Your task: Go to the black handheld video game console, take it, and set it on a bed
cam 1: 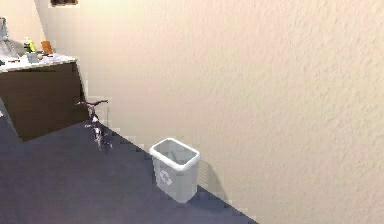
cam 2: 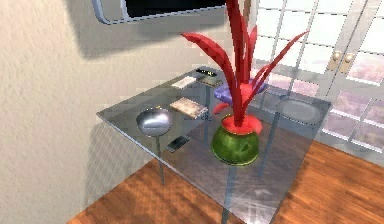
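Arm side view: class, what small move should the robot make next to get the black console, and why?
Probably extend the arm toward the small dark flat thing near the glass table's near edge: it lies about mid-picture, left of the green pot. It is too small to confirm as the console.

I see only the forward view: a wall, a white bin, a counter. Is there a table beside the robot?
Observer: Yes, the arm side view shows a glass table with a red-leaved plant on it.
Operator: Is any small dark thing on it?
Observer: A small dark flat item lies left of the pot; I cannot tell if it is the console.
Operator: What is next to it?
Observer: A metal bowl, further left.
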